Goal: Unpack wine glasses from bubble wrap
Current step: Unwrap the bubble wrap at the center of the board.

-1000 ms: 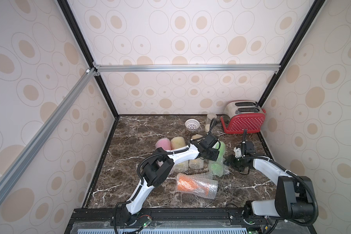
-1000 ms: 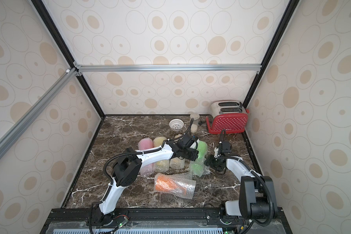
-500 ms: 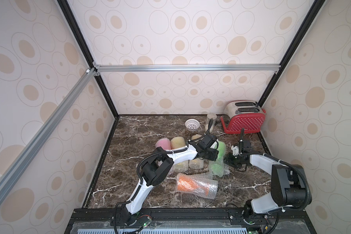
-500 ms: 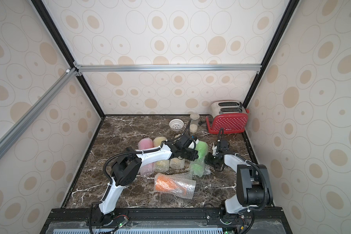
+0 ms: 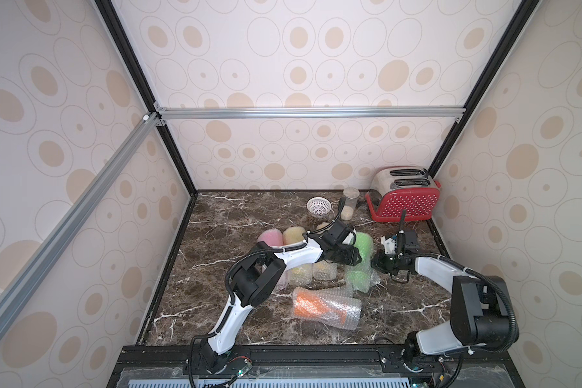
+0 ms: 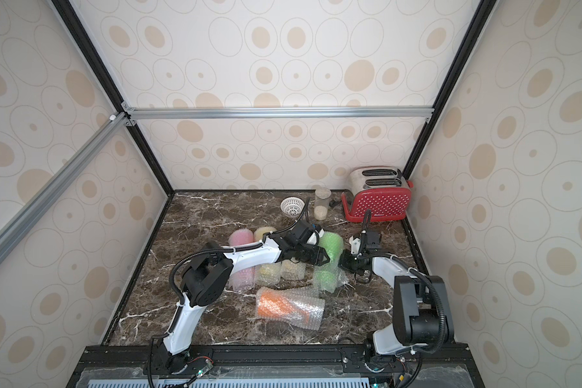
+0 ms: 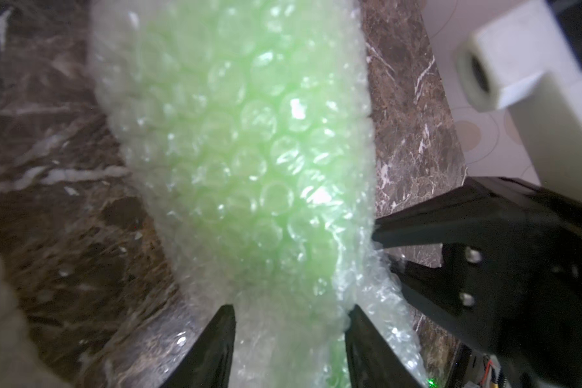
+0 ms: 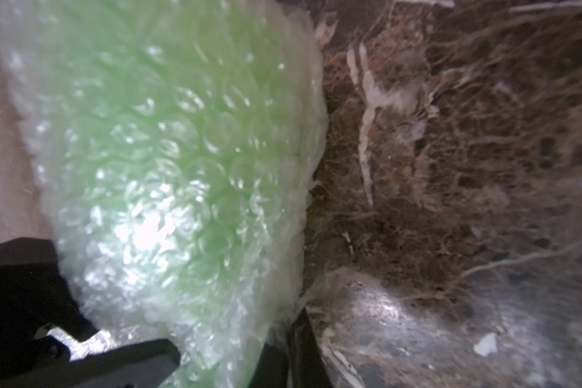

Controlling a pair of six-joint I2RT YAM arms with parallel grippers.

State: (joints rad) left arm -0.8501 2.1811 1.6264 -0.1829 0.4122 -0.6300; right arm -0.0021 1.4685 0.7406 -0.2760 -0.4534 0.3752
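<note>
The green wine glass (image 5: 362,257), wrapped in a tube of bubble wrap (image 7: 367,302), stands on the dark marble counter (image 5: 222,228) a little toward 3 o'clock from the middle, and both arms meet at it. The left gripper (image 7: 289,322) comes in from the 9 o'clock side; its jaws are parted, one fingertip on each side of the narrower lower part of the bundle, and whether they press on it cannot be told. The right gripper (image 7: 375,235) reaches in from 3 o'clock with its jaws closed, their tips pinching the loose, crinkled edge of the wrap on that side of the green glass. In both top views the two grippers sit just beside each other with the bundle between them. At 6 o'clock from the middle the orange wine glass (image 5: 313,304) lies on its side inside its own clear wrap, apart from the arms. Toward 9 to 10 o'clock a pink wine glass (image 5: 269,238) and a yellow wine glass (image 5: 294,235) stand wrapped side by side, partly behind the left arm; another yellowish bundle (image 5: 323,270) shows just under that arm. Along the far edge sit a white perforated bowl (image 5: 318,205) at 12 o'clock, a clear jar (image 5: 348,205) just beside it, and a red toaster (image 5: 404,201) near 1 o'clock.
</note>
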